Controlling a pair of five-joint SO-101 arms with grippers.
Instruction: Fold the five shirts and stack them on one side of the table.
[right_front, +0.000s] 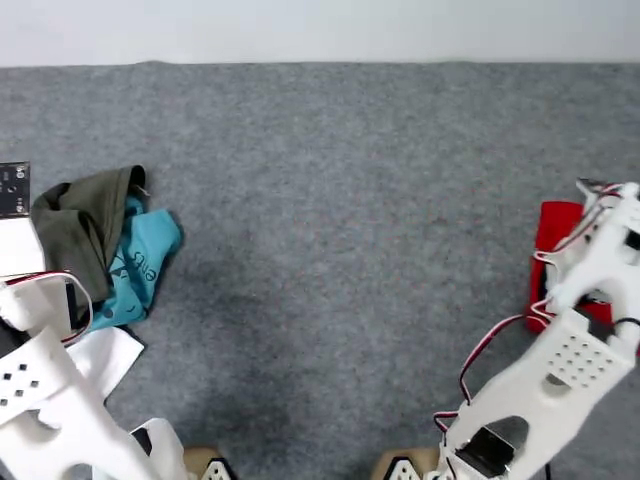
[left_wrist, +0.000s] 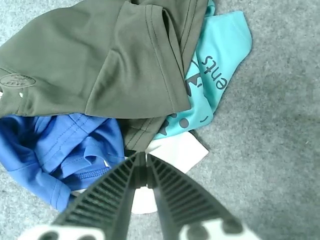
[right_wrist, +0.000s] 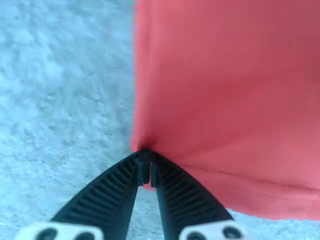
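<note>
The red shirt (right_wrist: 225, 100) lay flat on the grey table (right_front: 350, 200), one straight edge running on ahead of the right gripper (right_wrist: 144, 166), whose jaws were pinched together on its corner. The right arm (right_front: 545, 385) stretched low toward it. The left gripper (left_wrist: 141, 162) had its jaws pressed together; whether they pinched cloth could not be told. Ahead of it sat a heap: olive shirt (left_wrist: 85, 65) on top, teal shirt (left_wrist: 220, 55) stretching away from the tips, blue shirt (left_wrist: 60, 150) and white shirt (left_wrist: 177, 150) just beside the tips.

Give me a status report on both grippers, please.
Left gripper shut at shirt heap. Right gripper shut on edge of red shirt. Heap not yet folded.
</note>
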